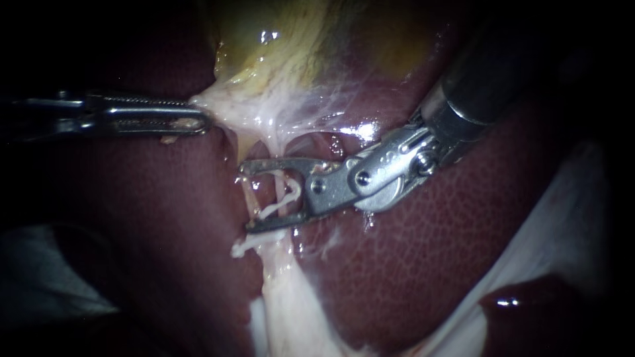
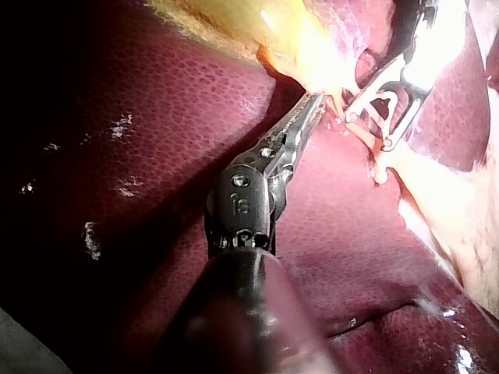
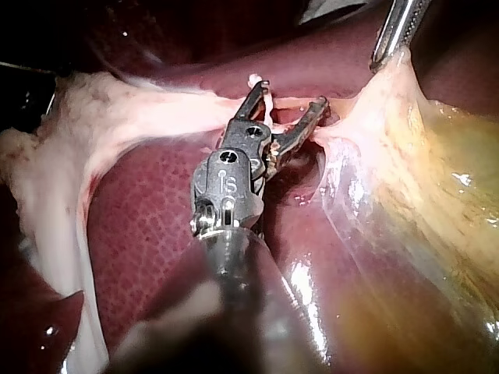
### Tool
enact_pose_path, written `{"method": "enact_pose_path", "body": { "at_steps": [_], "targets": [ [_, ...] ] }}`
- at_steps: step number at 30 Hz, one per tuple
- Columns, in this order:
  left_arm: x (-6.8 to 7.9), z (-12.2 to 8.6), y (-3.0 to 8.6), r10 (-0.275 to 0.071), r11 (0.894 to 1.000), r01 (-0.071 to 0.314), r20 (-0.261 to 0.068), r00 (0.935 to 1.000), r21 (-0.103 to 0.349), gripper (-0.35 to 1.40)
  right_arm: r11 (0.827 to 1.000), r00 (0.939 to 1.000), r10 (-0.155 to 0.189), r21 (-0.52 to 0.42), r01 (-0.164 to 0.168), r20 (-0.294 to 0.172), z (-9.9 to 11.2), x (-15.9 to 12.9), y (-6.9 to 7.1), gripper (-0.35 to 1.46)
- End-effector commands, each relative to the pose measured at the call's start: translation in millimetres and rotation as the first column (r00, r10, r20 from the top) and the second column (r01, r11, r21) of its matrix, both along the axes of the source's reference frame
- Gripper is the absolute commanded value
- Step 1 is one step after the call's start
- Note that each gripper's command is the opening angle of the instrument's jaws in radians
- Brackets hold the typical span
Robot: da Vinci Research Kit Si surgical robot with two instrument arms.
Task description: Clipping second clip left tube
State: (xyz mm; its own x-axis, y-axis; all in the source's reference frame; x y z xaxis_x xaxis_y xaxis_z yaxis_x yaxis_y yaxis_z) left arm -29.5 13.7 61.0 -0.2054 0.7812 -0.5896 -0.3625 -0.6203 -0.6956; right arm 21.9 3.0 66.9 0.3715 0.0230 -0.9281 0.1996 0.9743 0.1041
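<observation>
right instrument (image 1: 248, 196): shaft enters from the upper right of the frame; jaws agape at centre, mouth facing left, holding an open white clip.
tube (image 1: 283, 197): pale, standing between those jaws, long axis top to bottom, square across them. a thinner strand lies nearer the tips, so which is the left tube is uncertain.
left instrument (image 1: 202, 119): centre left, farther from the tube; jaws clamped on pale tissue (image 1: 264, 112) under the gallbladder (image 1: 297, 39).
liver (image 1: 430, 251): beneath.

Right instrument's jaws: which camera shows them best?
The endoscope view: the right instrument lies side-on, both jaws open astride the tube. The right wrist view sees them from behind. The left wrist view shows them only far off.
</observation>
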Motion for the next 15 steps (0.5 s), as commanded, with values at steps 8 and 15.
{"method": "enact_pose_path", "body": {
  "at_steps": [8, 15],
  "targets": [
    [0.0, 0.0, 0.0, 0.000, 1.000, 0.000, 0.000, 1.0000, 0.000, -0.35, 0.992, 0.9992, 0.039, 0.124, -0.037, -0.011, -0.9, -0.8, -0.4, 0.50],
    [0.0, 0.0, 0.0, 0.000, 1.000, 0.000, 0.000, 1.0000, 0.000, -0.35, 0.942, 0.9966, 0.081, 0.327, -0.080, 0.011, -1.6, -1.4, -0.8, 0.50]
  ]
}}
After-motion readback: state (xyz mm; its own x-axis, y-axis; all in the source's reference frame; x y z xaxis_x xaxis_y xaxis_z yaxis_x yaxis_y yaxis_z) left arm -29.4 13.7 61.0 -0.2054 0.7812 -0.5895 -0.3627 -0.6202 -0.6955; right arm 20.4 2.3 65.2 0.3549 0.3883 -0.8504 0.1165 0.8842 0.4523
